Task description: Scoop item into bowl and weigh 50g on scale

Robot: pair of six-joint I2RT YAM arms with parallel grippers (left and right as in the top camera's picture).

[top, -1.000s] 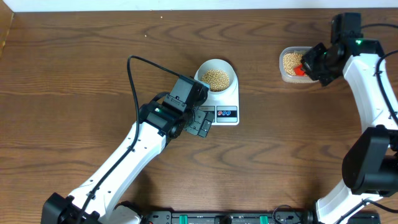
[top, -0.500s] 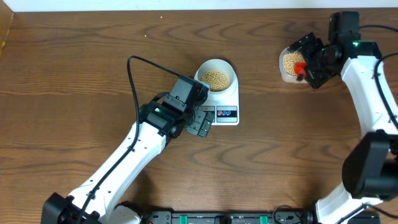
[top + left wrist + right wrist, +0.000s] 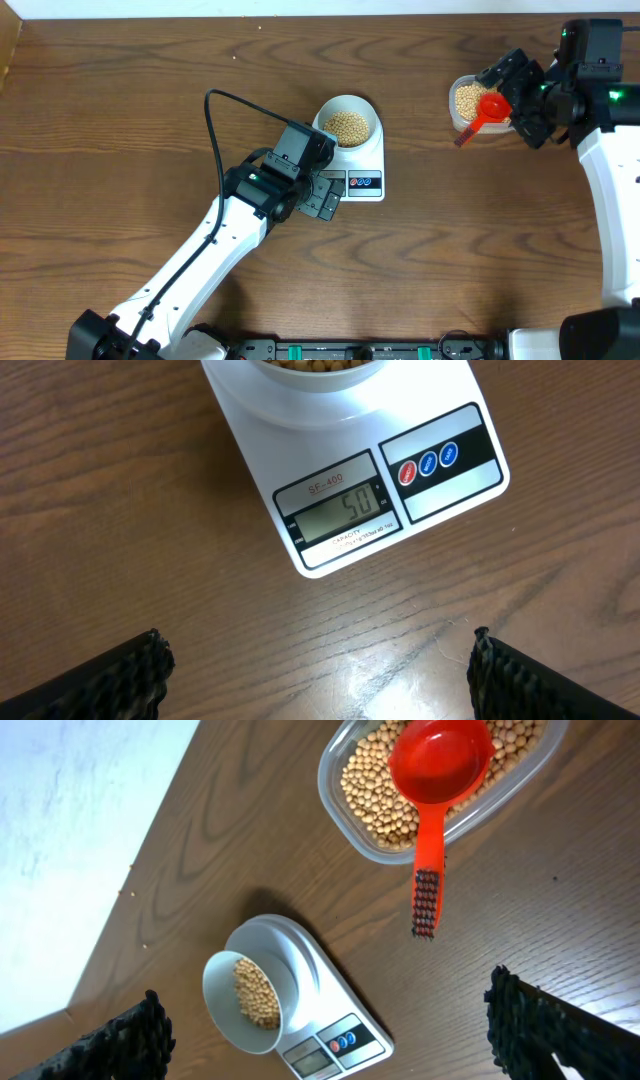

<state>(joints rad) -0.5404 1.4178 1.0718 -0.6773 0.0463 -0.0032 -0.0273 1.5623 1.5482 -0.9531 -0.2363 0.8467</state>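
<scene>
The white bowl holds tan beans and stands on the white scale. In the left wrist view the scale's display reads 50. My left gripper hovers open just in front of the scale, over bare wood. A red scoop lies with its cup in the clear tub of beans, its handle sticking out over the rim. My right gripper is open to the right of the scoop, apart from it, with nothing between its fingers.
The tub sits at the back right, near the table's far edge. A black cable loops above the left arm. Bare wood lies between scale and tub.
My right gripper opened and let go of the red scoop, which now rests in the tub. The right arm rose. The left arm has not moved.
</scene>
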